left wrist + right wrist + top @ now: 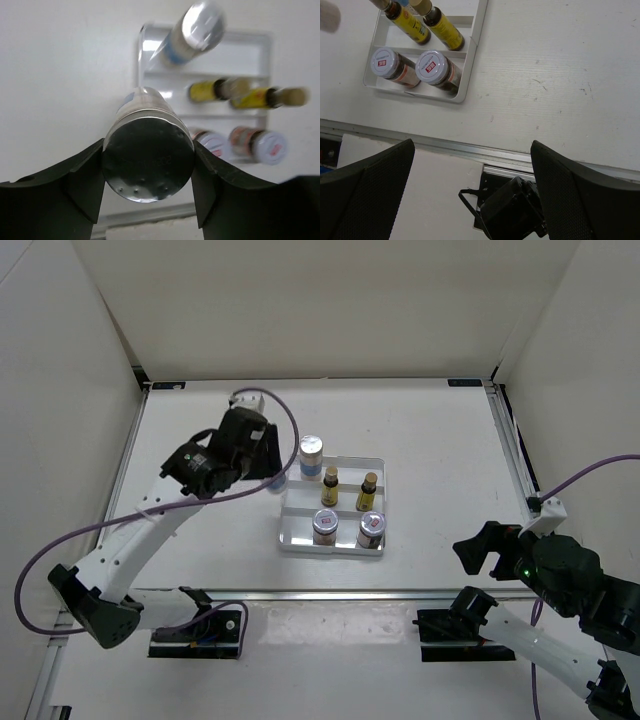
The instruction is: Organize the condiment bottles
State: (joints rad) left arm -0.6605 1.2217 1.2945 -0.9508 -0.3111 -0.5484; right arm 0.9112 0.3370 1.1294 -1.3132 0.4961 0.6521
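My left gripper [268, 468] is shut on a white-blue bottle with a silver cap [148, 157], just left of the white tray [348, 508]; in the top view only a blue sliver of it [277, 483] shows. It is clear of the table. The second white-blue bottle [312, 455] stands at the tray's back left. Two yellow-amber bottles [330, 485] [368, 490] stand in the middle row, two brownish jars [326, 527] [371, 530] in the front row. My right gripper [490, 548] is open and empty over the table's front edge, right of the tray.
An aluminium rail [330, 592] runs along the table's front edge, with another rail [510, 440] down the right side. White walls enclose the back and sides. A purple cable [290, 425] loops above my left arm. The right arm's mount [512, 210] lies below the right gripper.
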